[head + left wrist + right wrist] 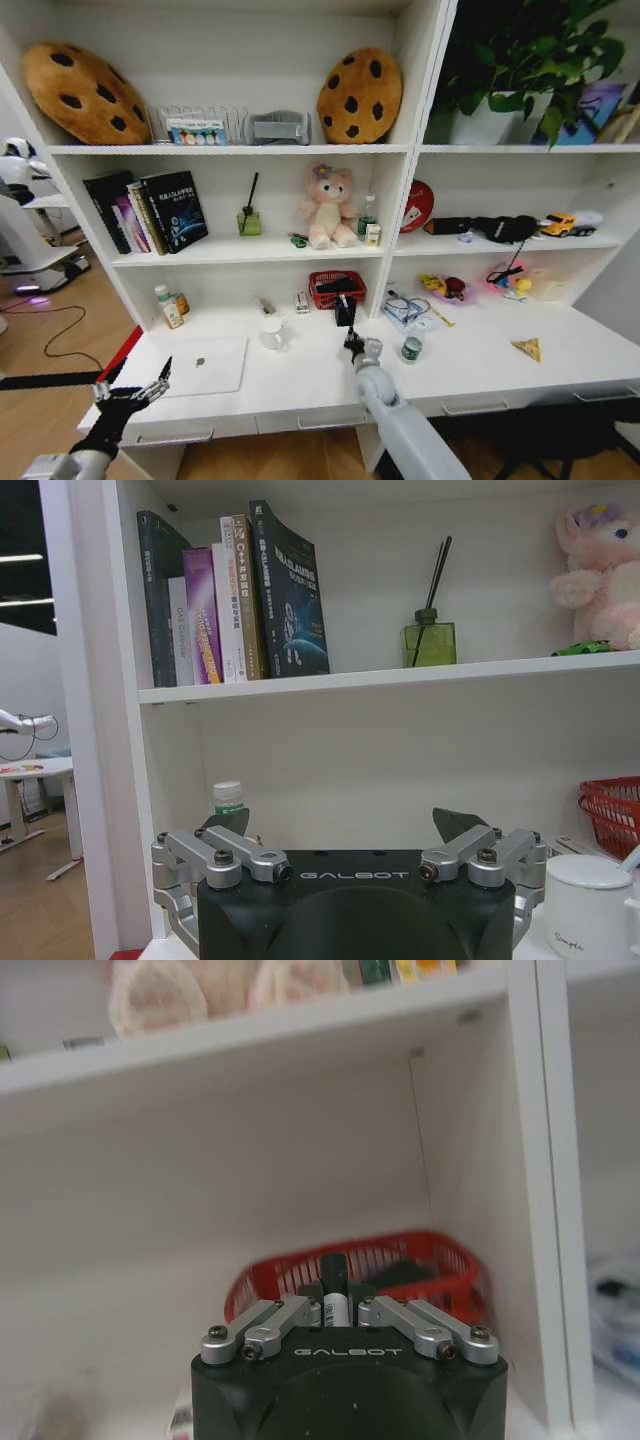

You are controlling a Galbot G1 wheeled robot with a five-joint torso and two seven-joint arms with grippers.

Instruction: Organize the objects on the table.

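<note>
My right gripper (351, 343) is over the middle of the white table (480, 378), shut on a black pen (345, 310) that stands upright in front of the red basket (337, 289). In the right wrist view the fingers (290, 1312) of this gripper (334, 1307) clamp the black pen (333, 1272). My left gripper (135, 391) hangs open at the table's front left corner, beside the thin silver laptop (205, 365). The left wrist view shows that gripper (343, 825) with nothing between its fingers. A small green can (411, 348) stands right of my right gripper. The green toy car (583, 648) lies on the shelf.
A white mug (272, 333) stands between laptop and right gripper. Bottles (168, 306) sit at the back left. A plastic bag (405, 309), toys (446, 288) and a yellow triangle (528, 348) lie on the right. Books (150, 210), a diffuser (249, 220) and a pink bear (328, 208) fill the shelf above.
</note>
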